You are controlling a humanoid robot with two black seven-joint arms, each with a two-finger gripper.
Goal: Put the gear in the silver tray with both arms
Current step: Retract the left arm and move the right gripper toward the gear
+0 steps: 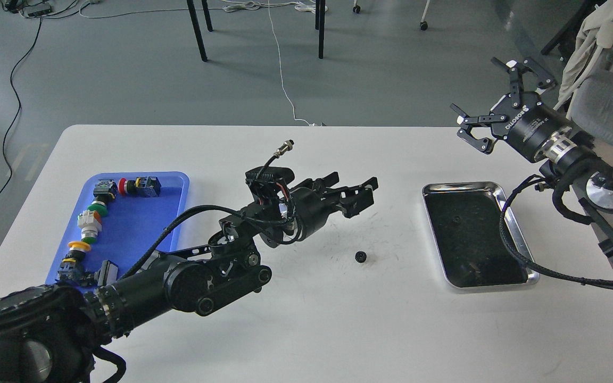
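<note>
Black, small and toothed, gear (360,257) lying alone on white table (306,319) just below frame centre, apart from silver tray (519,242) at right. Left gripper (357,189) above it, fingers parted, empty. Right gripper (490,101) upper right, spread wide, empty.

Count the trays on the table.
2. The blue plastic tray sits at the table's left, holding push-button parts. The silver tray sits at the right, beyond the small black gear. No others show.
</note>
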